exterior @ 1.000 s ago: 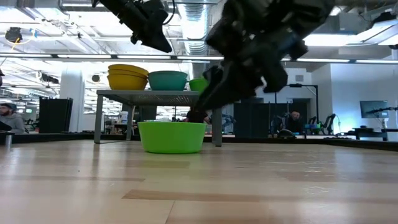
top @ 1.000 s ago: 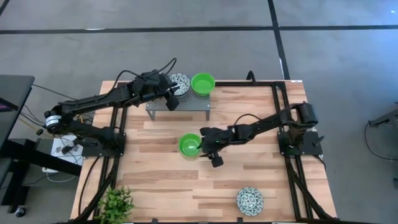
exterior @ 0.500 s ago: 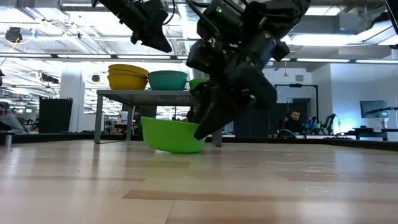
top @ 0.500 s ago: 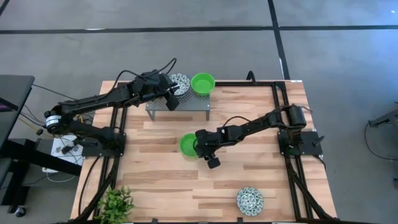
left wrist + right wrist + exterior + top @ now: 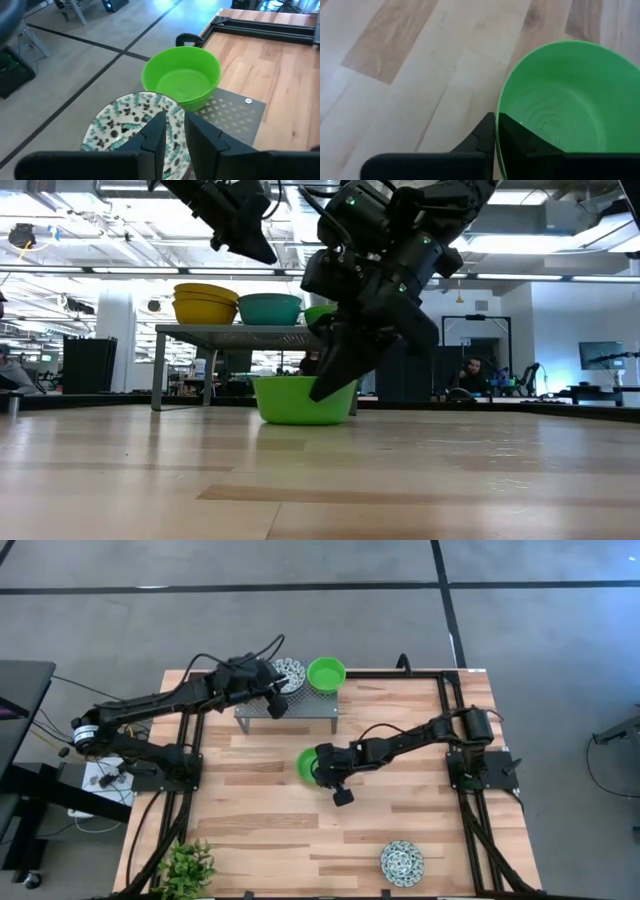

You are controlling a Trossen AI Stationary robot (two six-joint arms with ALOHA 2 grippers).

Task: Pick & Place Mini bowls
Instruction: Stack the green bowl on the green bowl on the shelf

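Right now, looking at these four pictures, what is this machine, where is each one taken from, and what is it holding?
Two robot arms work at a wooden table. One camera looks down from above, one sits at table height, and one rides on each wrist. The right gripper pinches the rim of a green bowl at mid-table. The left gripper hovers over a grey metal stand, which carries a patterned bowl and another green bowl; the table-height view shows more bowls there. A further patterned bowl and a small plant sit near the table's front edge.
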